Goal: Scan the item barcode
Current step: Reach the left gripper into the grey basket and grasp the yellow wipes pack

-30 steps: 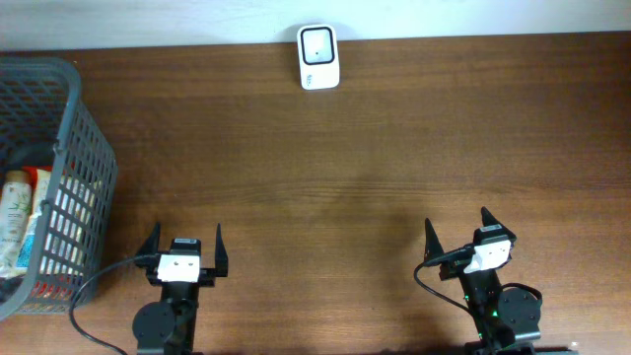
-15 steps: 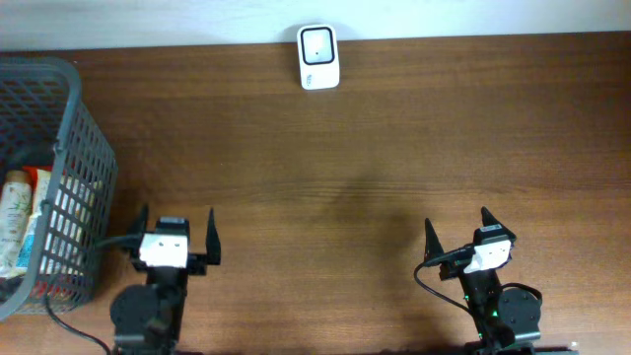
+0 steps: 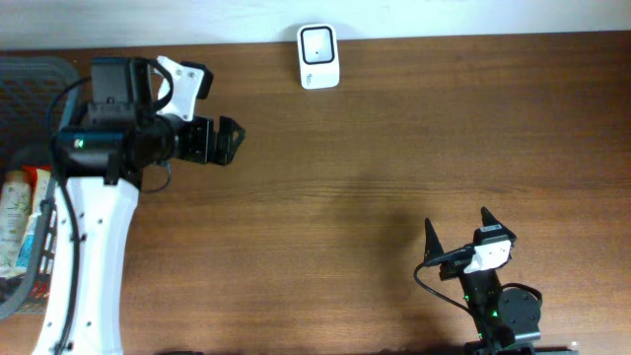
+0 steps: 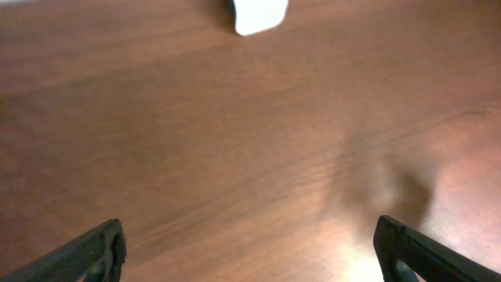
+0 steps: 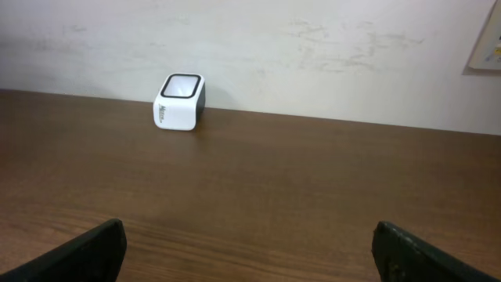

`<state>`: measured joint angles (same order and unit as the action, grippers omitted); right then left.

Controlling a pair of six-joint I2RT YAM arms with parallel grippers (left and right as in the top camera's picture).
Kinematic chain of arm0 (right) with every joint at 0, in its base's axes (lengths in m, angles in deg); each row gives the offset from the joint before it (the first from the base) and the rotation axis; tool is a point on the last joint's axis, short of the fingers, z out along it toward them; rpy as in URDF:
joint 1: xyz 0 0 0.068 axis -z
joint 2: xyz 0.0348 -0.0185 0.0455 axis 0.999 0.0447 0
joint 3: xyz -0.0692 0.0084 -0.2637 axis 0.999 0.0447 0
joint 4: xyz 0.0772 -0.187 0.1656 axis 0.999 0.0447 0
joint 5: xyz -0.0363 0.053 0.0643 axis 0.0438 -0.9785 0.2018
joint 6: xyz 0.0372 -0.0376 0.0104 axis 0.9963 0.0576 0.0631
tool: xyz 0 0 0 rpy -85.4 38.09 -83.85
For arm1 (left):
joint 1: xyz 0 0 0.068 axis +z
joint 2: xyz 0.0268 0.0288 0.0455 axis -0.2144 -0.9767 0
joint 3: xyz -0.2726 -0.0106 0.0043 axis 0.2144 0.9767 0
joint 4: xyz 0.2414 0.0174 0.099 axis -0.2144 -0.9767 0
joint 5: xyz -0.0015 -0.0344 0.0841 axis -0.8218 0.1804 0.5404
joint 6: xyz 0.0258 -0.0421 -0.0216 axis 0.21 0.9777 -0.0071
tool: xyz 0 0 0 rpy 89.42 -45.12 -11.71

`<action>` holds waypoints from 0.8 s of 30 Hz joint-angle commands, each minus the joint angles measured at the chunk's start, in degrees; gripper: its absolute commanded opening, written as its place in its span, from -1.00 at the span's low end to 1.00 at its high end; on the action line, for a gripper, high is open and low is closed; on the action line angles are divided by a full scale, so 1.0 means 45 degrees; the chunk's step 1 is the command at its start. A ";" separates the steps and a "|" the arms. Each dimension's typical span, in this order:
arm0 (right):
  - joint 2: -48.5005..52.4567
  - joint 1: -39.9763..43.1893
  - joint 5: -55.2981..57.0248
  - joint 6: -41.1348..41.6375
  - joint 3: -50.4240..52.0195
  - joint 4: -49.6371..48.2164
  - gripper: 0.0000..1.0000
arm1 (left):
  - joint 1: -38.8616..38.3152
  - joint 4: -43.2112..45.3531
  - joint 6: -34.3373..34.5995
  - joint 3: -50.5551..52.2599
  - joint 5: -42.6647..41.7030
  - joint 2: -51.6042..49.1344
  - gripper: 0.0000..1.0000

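Observation:
The white barcode scanner (image 3: 318, 57) stands at the table's far edge, also seen in the left wrist view (image 4: 258, 12) and the right wrist view (image 5: 180, 102). Items lie in the grey basket (image 3: 35, 74) at the left: a pale bottle (image 3: 14, 212) and a red packet (image 3: 39, 185); no barcode shows. My left gripper (image 3: 225, 140) hangs raised beside the basket, pointing right, open and empty (image 4: 249, 251) over bare wood. My right gripper (image 3: 456, 227) rests near the front edge, open and empty (image 5: 250, 254).
The left arm's white link (image 3: 89, 266) covers much of the basket's right wall. A pale wall (image 5: 313, 47) rises just behind the scanner. Brown wooden tabletop (image 3: 375, 168) stretches between the two grippers.
My left arm has lifted from the front edge and swung up and back beside the basket, its gripper now pointing right, still open. The right arm has not moved.

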<state>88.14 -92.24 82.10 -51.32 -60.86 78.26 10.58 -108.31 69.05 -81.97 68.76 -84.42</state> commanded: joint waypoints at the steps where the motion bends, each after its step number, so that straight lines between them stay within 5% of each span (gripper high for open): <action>1: -0.0063 0.0073 -0.0112 0.0092 0.0068 0.0053 0.97 | 0.0029 0.0350 -0.0034 -0.0442 -0.0947 -0.0699 0.98; 5: -0.0063 0.0073 -0.0112 0.0092 0.0068 0.0053 0.97 | 0.1001 0.1010 0.1316 -0.1326 0.0510 -0.0724 0.98; 10: -0.0063 0.0073 -0.0112 0.0092 0.0068 0.0049 0.98 | 0.6285 0.1059 0.3623 -0.2739 0.1054 -0.0719 0.98; 15: -0.0063 0.0073 -0.0112 0.0092 0.0068 0.0053 0.97 | 0.9797 0.0622 0.3667 -0.2671 0.1292 -0.0763 0.98; 21: -0.0063 0.0073 -0.0112 0.0092 0.0068 0.0053 0.97 | 1.0632 0.0155 0.3619 -0.1156 0.2273 -0.2385 0.99; 24: -0.0063 0.0073 -0.0112 0.0092 0.0068 0.0053 0.97 | 1.0642 0.0155 0.2336 -0.0665 0.2234 -0.3453 0.98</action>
<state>88.14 -92.24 82.10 -51.35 -60.86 78.26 58.18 -107.39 84.29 -86.06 77.97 -97.34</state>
